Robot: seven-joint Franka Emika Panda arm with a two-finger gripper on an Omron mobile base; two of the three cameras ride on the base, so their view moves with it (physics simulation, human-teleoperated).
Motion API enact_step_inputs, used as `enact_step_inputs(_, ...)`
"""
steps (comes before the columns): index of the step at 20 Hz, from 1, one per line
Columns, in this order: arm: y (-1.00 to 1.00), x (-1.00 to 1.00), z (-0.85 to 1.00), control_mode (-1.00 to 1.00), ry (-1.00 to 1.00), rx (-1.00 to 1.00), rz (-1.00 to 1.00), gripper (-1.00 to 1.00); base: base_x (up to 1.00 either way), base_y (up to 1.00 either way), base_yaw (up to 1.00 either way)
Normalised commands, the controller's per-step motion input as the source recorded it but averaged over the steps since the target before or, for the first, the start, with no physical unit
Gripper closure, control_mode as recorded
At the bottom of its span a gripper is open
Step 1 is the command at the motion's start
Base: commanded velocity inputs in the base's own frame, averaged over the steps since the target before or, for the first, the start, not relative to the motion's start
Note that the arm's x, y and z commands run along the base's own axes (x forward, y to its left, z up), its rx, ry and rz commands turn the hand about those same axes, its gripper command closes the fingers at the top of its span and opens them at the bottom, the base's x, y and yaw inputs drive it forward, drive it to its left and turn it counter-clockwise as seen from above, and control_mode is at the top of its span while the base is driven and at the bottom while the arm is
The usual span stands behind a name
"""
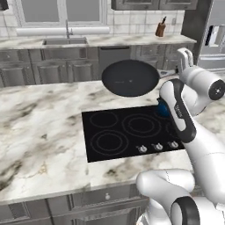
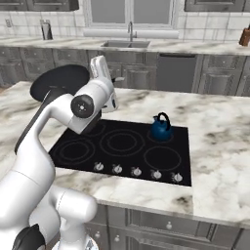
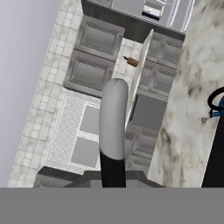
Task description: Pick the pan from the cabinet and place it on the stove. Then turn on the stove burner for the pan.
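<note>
Frying pan held aloft by its handle, hand clamped narrow on it, just behind the cooktop. Advise: lower level onto a free burner, clear of the kettle.

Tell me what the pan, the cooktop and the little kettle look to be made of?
Pan: matte black, probably coated metal, with a grey metal-looking handle. Stove: smooth black glass, thin grey rings. Kettle: glossy blue, likely enamelled.
</note>
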Motion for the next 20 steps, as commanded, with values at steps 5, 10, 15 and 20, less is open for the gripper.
enact_step_inputs(5, 0.0, 0.0, 0.0, 1.0, 0.0, 0.0, 0.0, 1.0, 0.51, -0.14, -0.13)
enact_step_inputs(10, 0.0, 0.0, 0.0, 1.0, 0.0, 0.0, 0.0, 1.0, 0.55, -0.09, -0.04)
enact_step_inputs(15, 0.0, 0.0, 0.0, 1.0, 0.0, 0.0, 0.0, 1.0, 0.33, -0.01, 0.01)
enact_step_inputs(20, 0.0, 0.0, 0.0, 1.0, 0.0, 0.0, 0.0, 1.0, 0.15, 0.0, 0.01)
